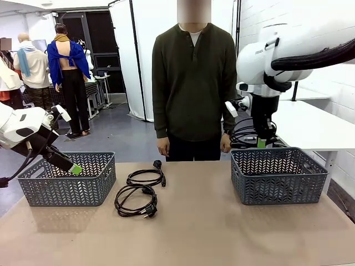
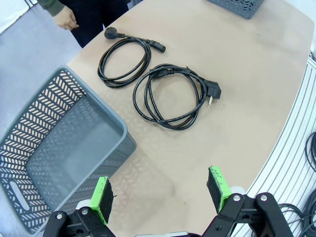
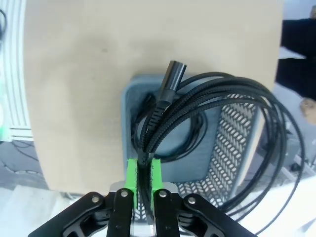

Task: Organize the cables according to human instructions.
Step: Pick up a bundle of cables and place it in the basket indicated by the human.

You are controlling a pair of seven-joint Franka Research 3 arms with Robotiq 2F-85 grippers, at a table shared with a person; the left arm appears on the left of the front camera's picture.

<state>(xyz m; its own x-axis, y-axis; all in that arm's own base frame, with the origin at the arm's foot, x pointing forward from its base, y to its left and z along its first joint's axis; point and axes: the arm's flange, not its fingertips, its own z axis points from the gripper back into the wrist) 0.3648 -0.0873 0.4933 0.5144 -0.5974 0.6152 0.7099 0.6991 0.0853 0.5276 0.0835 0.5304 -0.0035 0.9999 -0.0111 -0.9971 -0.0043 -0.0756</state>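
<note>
**Desk, sorting under way**

Behind the table, left of the grey right basket, stands the person. Over that basket the right pincer clamps a light, floppy coil by its bunched loops. Well left of it two loose coils lie flat, and the left pincer gapes empty. They are probably best pinched across several strands.

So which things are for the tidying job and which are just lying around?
For the job: the far cable, the near cable, the held cable in the right gripper, the left basket, the right basket, the person.
Just lying around: the white side table, the white curtain.
</note>
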